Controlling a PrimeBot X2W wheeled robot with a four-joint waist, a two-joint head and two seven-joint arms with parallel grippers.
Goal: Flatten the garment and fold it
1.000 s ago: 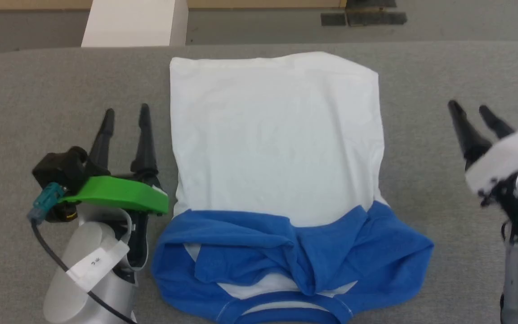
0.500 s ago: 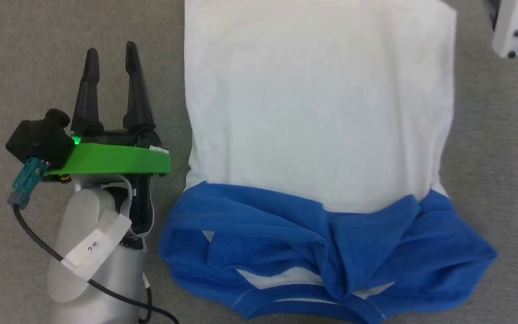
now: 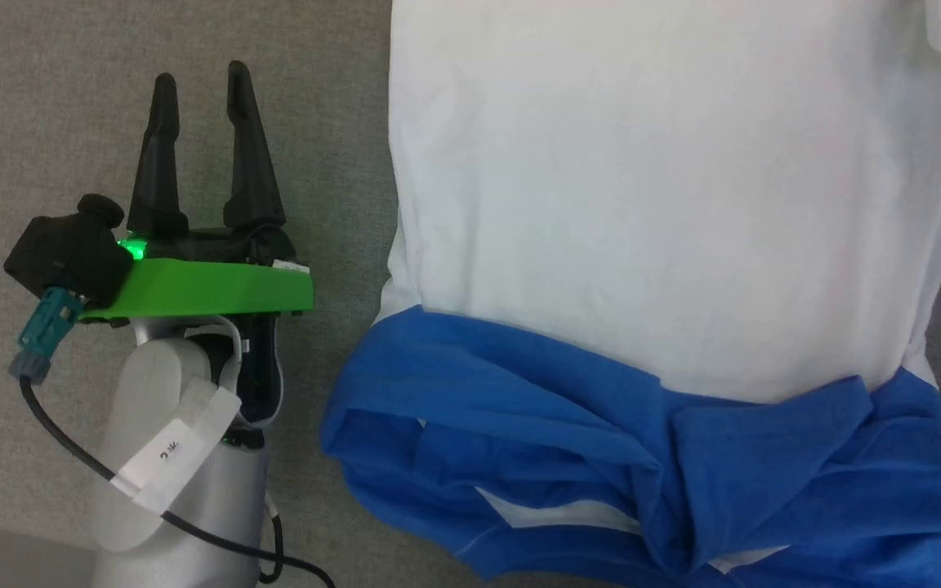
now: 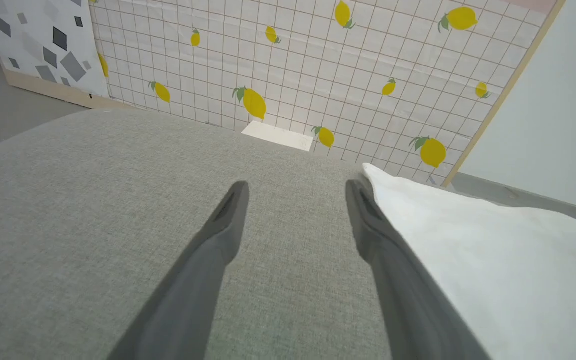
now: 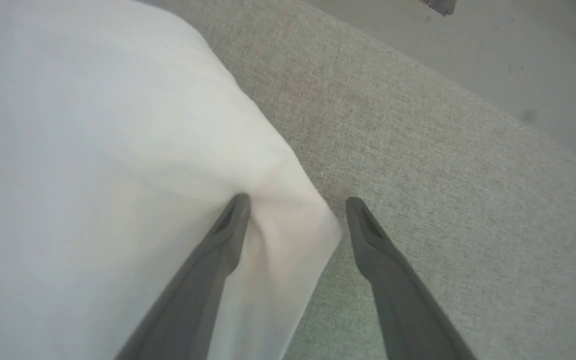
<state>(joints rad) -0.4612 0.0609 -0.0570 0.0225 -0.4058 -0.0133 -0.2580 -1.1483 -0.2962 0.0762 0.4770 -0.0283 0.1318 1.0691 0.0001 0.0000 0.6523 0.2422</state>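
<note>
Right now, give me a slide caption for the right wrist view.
Open right gripper straddles a corner of the white garment lying on the grey table.

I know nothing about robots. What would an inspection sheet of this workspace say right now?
Surface: grey fabric-covered table, bare around the shirt.
Job's things: shirt, white body spread fairly flat, blue sleeves bunched across the near end.
Clutter: nothing seen.
End effectors: left end effector open, over bare table beside the shirt's left edge, holding nothing. Right end effector open, straddling a white corner of the shirt, one finger over cloth, the other over table.
Cables: black cable runs from a teal plug down along the left forearm.
Surroundings: lemon-print grid wall beyond the table; grey floor.
</note>
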